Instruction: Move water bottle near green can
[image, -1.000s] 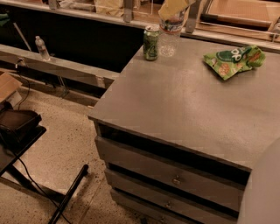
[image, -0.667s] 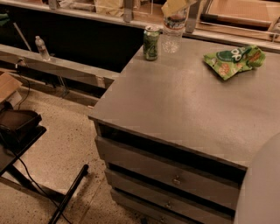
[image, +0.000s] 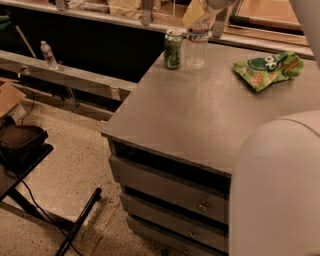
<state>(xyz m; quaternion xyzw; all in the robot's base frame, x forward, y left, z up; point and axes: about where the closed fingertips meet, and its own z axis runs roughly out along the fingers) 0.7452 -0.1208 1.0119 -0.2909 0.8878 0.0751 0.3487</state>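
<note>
The water bottle (image: 197, 49), clear and ribbed with a label band, stands upright at the far edge of the grey table top (image: 210, 115). The green can (image: 173, 48) stands just left of it, a small gap between them. My gripper (image: 206, 15) comes down from the top edge of the view and is shut on the bottle's neck, with a tan finger (image: 193, 13) on the left and a tan finger (image: 220, 22) on the right. The bottle's cap is hidden by the gripper.
A flat green snack bag (image: 268, 67) lies at the table's far right. Drawers (image: 170, 187) fill the cabinet front. My pale body (image: 277, 190) covers the lower right. A second small bottle (image: 48, 54) stands on a ledge at left, above a black stand (image: 20, 145).
The bottle has come down a little in my gripper, and its base is now level with the can's base on the table. The can has not moved.
</note>
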